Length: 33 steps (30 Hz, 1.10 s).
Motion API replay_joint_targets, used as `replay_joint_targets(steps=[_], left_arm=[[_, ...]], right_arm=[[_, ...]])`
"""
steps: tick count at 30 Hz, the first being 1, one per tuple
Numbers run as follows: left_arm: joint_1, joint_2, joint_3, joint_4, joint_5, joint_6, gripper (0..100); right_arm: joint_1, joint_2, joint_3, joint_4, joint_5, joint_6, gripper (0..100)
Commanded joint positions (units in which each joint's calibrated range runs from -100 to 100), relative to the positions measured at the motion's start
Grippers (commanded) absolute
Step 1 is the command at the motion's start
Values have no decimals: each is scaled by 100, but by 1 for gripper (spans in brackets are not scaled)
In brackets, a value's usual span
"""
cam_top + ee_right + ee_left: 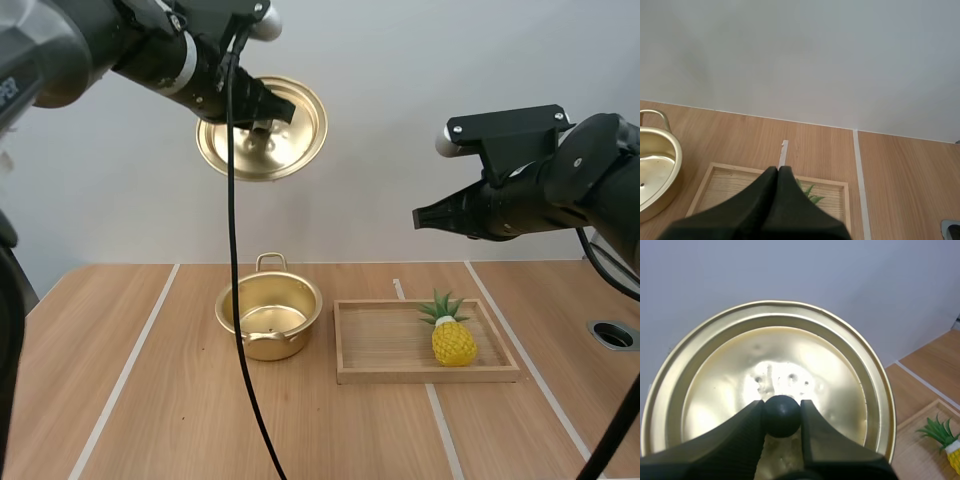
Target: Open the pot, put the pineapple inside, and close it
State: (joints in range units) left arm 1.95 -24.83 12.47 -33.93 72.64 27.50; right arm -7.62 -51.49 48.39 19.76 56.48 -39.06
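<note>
The left gripper (782,407) clamps the black knob (781,420) of the lid (790,350), with the open pot (268,318) well below those fingers. The right gripper (778,171) is pressed together and empty, with the pineapple (453,338) below its tips in the tray (380,348).

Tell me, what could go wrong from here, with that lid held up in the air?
1. The left gripper pinches the lid only by its small round knob, high above the table. A slip would drop it, perhaps onto the open pot below.
2. The right gripper is shut and hangs above the wooden tray. It must open before taking the pineapple, and the tray's raised rim could catch a finger.
</note>
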Motion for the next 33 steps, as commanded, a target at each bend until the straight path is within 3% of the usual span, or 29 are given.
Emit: replay_joint_targets(steps=[1,11,33], left_arm=[[-16,-349,-166,-104,-525,-68,0],[-16,-1161,-369,28,-1782,-68,0],[-16,-1274,-369,28,-1766,-68,0]], right_arm=[[-22,-50,-51,7,276,-5,0],[-22,-50,-51,-98,659,-5,0],[-22,840,-51,-169,1055,-5,0]])
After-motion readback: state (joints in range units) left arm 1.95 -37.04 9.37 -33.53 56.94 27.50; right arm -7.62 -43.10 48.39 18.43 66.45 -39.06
